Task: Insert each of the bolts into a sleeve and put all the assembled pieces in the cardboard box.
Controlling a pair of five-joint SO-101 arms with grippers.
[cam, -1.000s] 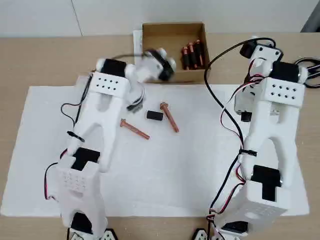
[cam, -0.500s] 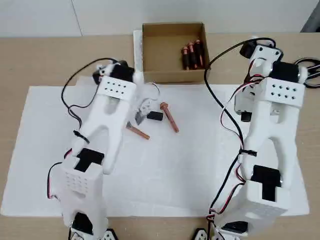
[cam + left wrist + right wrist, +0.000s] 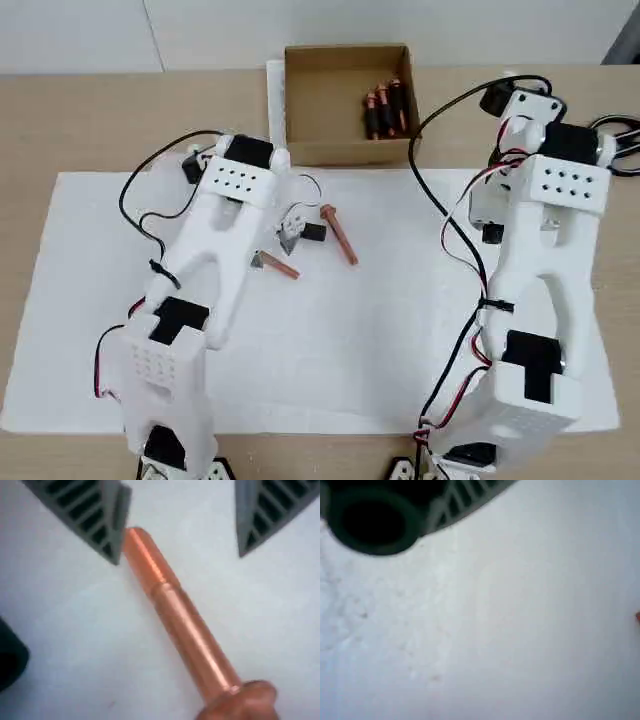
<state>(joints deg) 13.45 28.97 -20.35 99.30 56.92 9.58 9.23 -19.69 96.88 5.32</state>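
Observation:
My left gripper (image 3: 288, 233) hangs open low over the white mat, above a copper bolt (image 3: 280, 266). In the left wrist view the bolt (image 3: 185, 625) lies between the grey fingers (image 3: 95, 515), its plain tip beside one of them; the gripper (image 3: 178, 555) holds nothing. A black sleeve (image 3: 314, 232) lies just beside it, and a second bolt (image 3: 340, 234) lies past the sleeve. My right gripper (image 3: 490, 233) stays at the right side of the mat, shut on another black sleeve (image 3: 372, 525). Several assembled pieces (image 3: 385, 108) rest in the cardboard box (image 3: 330, 100).
The white foam mat (image 3: 400, 330) covers most of the wooden table, with open room in its middle and front. The box stands at the mat's far edge. Cables loop beside both arms.
My left arm has swung back from the box's near edge and come down onto the mat over the bolt, fingers open. The right arm has kept still.

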